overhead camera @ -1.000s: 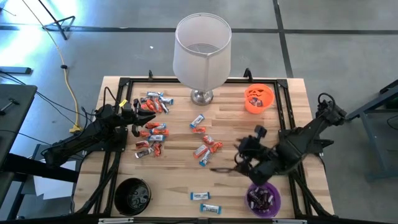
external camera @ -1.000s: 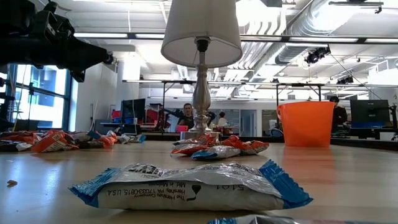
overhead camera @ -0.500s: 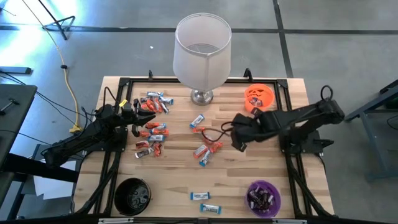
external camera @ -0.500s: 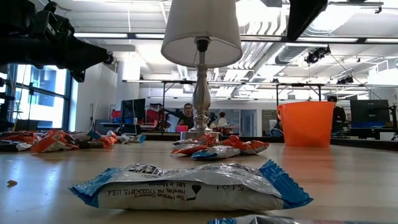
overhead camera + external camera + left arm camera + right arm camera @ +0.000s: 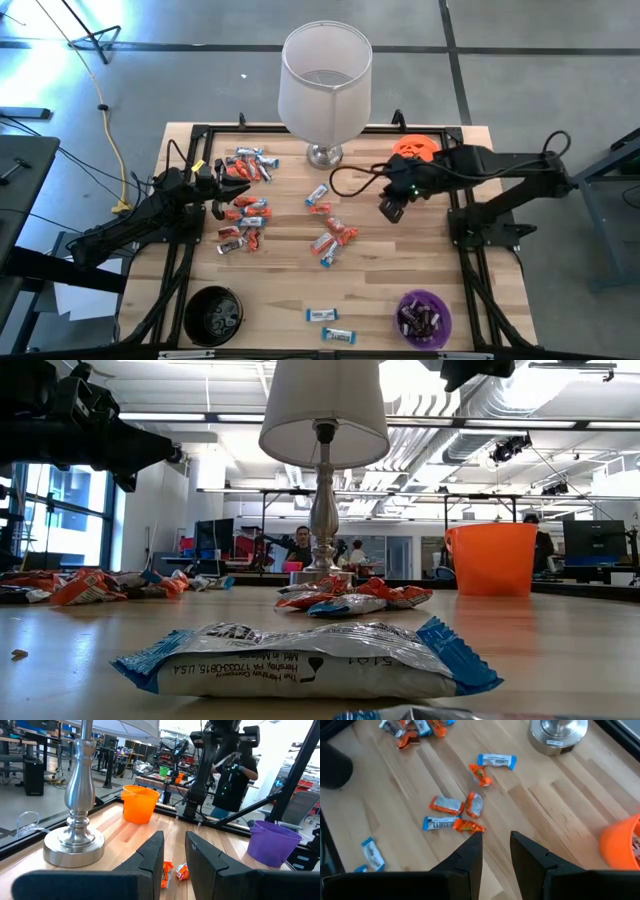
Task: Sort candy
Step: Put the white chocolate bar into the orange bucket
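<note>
Candy [image 5: 334, 241] well below-left of right gripper [image 5: 391, 209].

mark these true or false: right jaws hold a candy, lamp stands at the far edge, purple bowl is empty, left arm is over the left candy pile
1. The right gripper holds a candy: false, its jaws stand apart with nothing between them.
2. The lamp stands at the table's far edge: true.
3. The purple bowl is empty: false, wrapped candy lies in it.
4. The left gripper is at the left candy pile: true.
</note>
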